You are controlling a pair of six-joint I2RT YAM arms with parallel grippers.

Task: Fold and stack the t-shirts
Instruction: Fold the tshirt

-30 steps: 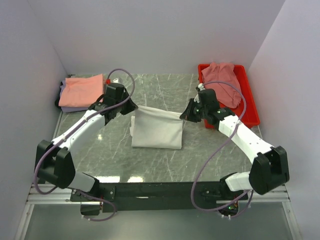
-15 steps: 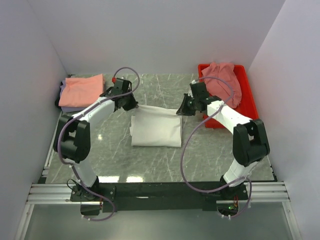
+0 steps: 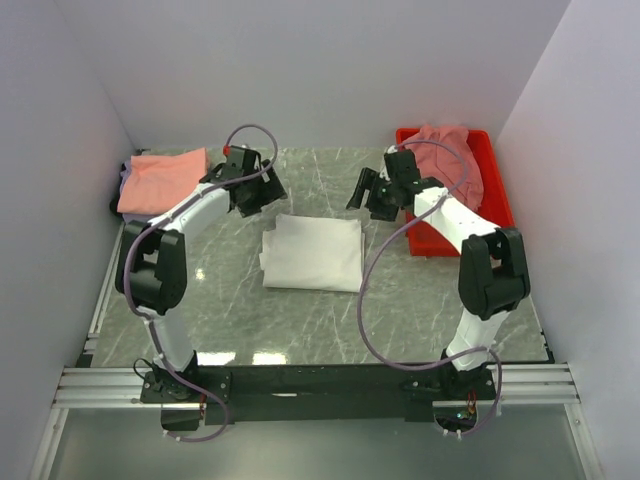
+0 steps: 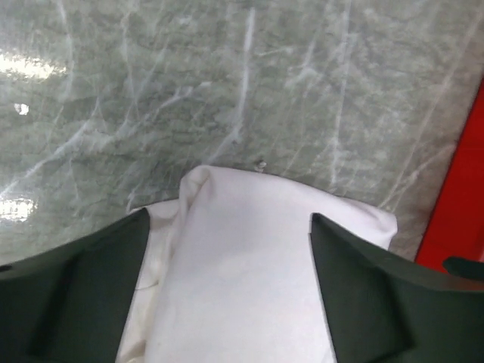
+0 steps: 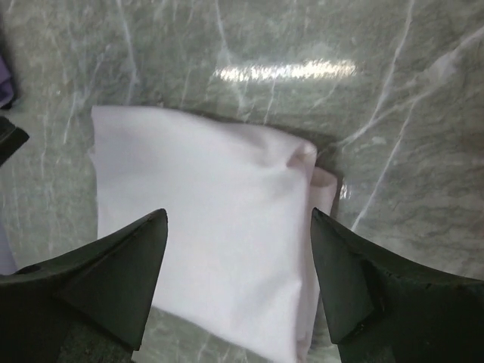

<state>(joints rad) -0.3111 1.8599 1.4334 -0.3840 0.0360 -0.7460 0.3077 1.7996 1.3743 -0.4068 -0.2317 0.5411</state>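
Left gripper and right gripper are held with fingers apart and nothing clamped, just above the far corners of the folded white cloth t-shirt. It lies flat mid-way across the grey marbled table. Judged: fold done, stacking due. All layers should be pinched together, kept level, then laid squarely on the folded salmon-orange t-shirt at far left.

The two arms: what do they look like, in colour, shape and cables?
Both the left arm and right arm have white shells with black joints. The left hand and right hand are black, with dark wedge-shaped fingers. A mauve cable loops along each arm.
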